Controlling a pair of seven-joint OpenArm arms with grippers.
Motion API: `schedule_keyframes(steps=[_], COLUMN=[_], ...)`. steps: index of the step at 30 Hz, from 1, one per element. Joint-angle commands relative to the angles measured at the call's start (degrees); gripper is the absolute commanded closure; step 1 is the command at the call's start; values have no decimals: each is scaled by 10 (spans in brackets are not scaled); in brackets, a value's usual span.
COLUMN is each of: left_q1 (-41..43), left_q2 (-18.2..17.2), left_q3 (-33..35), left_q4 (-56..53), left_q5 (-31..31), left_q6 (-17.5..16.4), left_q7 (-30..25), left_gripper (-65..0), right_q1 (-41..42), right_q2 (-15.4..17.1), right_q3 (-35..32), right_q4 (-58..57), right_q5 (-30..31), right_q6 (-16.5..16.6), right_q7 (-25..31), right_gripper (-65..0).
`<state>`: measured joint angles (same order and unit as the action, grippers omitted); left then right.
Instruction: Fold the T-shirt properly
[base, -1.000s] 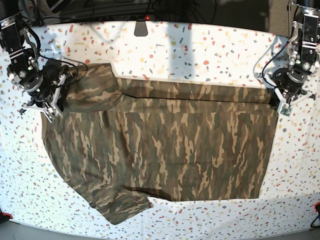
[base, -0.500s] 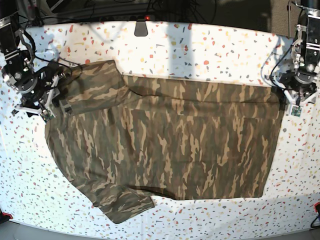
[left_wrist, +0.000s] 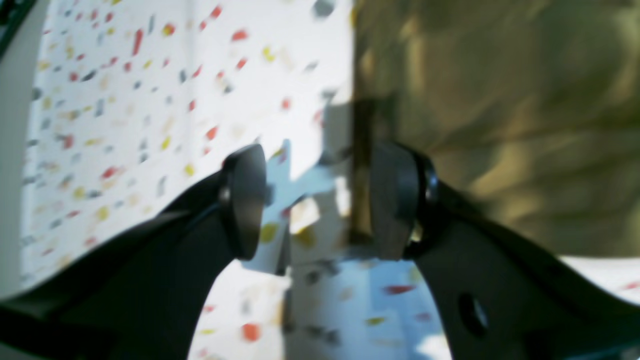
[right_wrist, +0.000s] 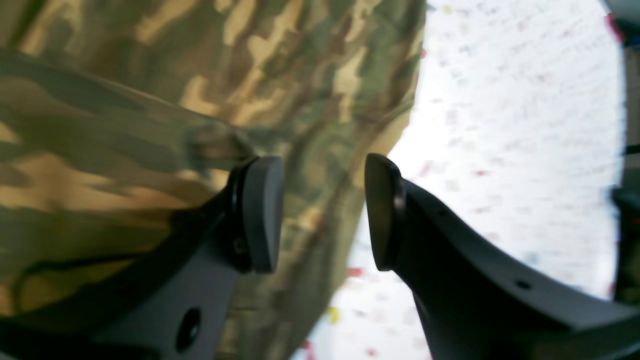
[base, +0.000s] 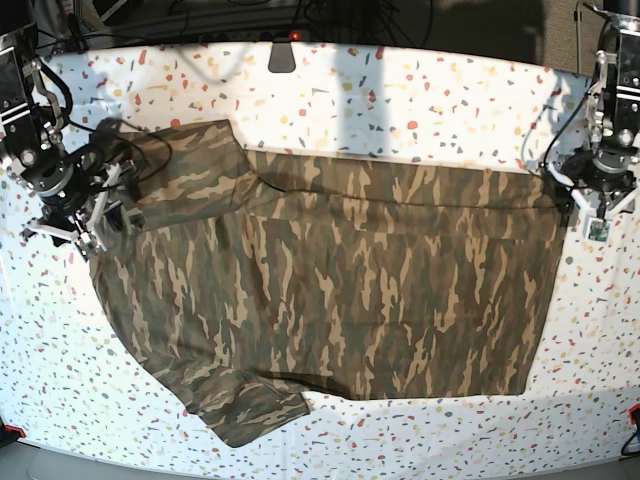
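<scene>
You are looking at a robotics lab bench: a terrazzo-speckled white tabletop (base: 400, 90), loose black cables (base: 250, 20) along its far edge, and a small red indicator light (base: 292, 37) at the back.

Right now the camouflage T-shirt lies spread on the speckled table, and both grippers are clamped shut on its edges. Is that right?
Not quite. The T-shirt does lie spread on the speckled table, but both grippers are open. The wrist views show it: the left gripper and the right gripper each have a clear gap between the pads, with no cloth pinched.
</scene>
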<state>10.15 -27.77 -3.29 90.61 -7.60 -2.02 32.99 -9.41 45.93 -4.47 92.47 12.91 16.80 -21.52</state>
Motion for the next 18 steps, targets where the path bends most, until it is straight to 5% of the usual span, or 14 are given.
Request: schedule_keyframes(steps=[1,7,12,18], left_q1=[-6,-2,50,141], left_q2=[-8,-6,-37,-51], left_q3=[-4,-4,-4,-4], left_q4=[17,28,91,134], left_q5=[-7,-9,82,216], left_q6=[-2,-52,-56,-103], left_q7=[-15,-5,-12,-126], left_gripper=[-319,-319,-319,-319], right_q1=[3,-31,-66,-115], right_q2=[5,-13,-11,-9], right_q3=[8,8,8,8], right_q4=[8,8,30,80], right_q5=[5,4,-48,-87], right_q6=[-5,-4,-4,-5], right_q7=[9,10,6,2], right_gripper=[-274,-273,-273,-273])
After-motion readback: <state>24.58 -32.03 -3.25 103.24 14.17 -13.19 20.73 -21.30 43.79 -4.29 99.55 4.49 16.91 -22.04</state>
